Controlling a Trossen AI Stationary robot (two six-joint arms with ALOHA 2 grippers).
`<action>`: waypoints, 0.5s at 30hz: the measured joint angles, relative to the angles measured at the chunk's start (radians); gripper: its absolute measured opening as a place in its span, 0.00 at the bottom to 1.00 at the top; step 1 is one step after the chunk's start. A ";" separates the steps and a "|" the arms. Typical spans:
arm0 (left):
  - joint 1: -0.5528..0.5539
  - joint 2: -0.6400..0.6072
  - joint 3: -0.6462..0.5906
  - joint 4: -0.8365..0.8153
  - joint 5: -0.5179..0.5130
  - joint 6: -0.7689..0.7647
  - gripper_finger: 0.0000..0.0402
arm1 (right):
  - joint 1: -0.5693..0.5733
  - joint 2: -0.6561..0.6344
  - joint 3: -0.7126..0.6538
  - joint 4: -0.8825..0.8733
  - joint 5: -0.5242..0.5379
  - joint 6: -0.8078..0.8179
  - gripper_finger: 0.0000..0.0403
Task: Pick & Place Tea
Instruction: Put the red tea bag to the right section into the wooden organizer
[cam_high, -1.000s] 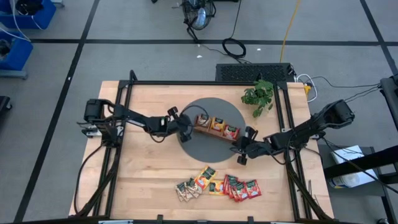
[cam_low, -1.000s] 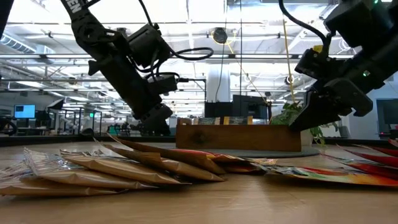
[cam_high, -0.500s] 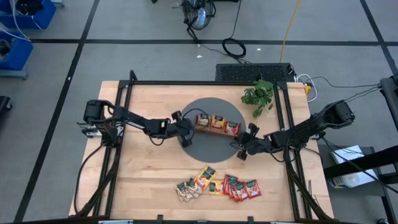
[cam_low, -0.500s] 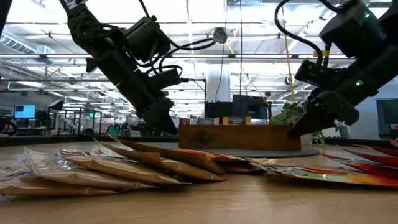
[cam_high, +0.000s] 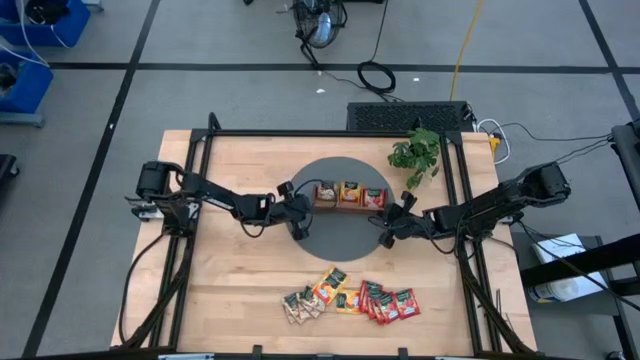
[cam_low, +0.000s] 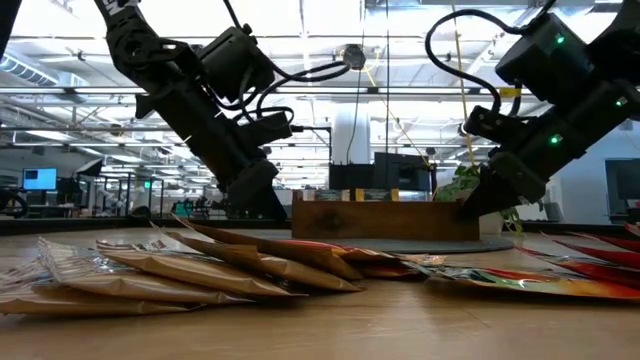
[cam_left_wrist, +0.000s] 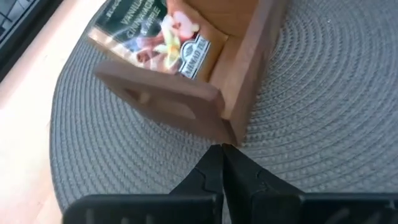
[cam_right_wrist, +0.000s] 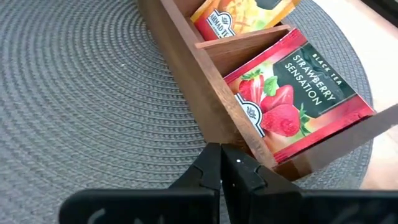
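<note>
A brown wooden three-compartment tray (cam_high: 350, 194) stands on a round grey mat (cam_high: 335, 235). It holds a green-and-tan sachet (cam_left_wrist: 155, 34), an orange one (cam_right_wrist: 239, 15) and a red strawberry one (cam_right_wrist: 292, 93). Several more tea sachets (cam_high: 350, 297) lie loose in a heap near the table's near edge, filling the foreground of the low view (cam_low: 200, 265). My left gripper (cam_high: 306, 208) is shut at the tray's near-left corner. My right gripper (cam_high: 386, 217) is shut at the tray's near side, by its right end. My left gripper meets the tray's near-left corner (cam_left_wrist: 231, 134) with its shut fingertips (cam_left_wrist: 214, 163), coming low over the mat from the table's left. The tray stands flat on the mat. My right gripper meets the tray's near long wall (cam_right_wrist: 245, 142) below the strawberry compartment with its shut fingertips (cam_right_wrist: 211, 163), slanting in from the table's right and near side.
A green leafy plant (cam_high: 415, 155) stands beyond the tray's right end, near the far right of the table. Bare wood lies between the mat and the loose sachets and along the table's left side. Black frame rails run along both table sides.
The tray has turned on the mat: its right end swung toward the far edge, so it now lies parallel to that edge instead of slanting. My right gripper moved toward the far edge along with that end. My left gripper stayed shut by the left end, shifting slightly toward the near edge.
</note>
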 joint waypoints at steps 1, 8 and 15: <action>-0.001 0.000 0.000 -0.010 -0.002 0.001 0.04 | 0.000 0.000 0.000 0.000 0.000 0.000 0.00; -0.045 -0.053 0.000 -0.121 -0.059 -0.013 0.03 | 0.034 -0.002 0.000 0.114 -0.032 -0.079 0.00; -0.141 -0.130 0.000 -0.137 0.056 -0.064 0.04 | 0.109 -0.069 0.001 0.221 -0.237 -0.145 0.00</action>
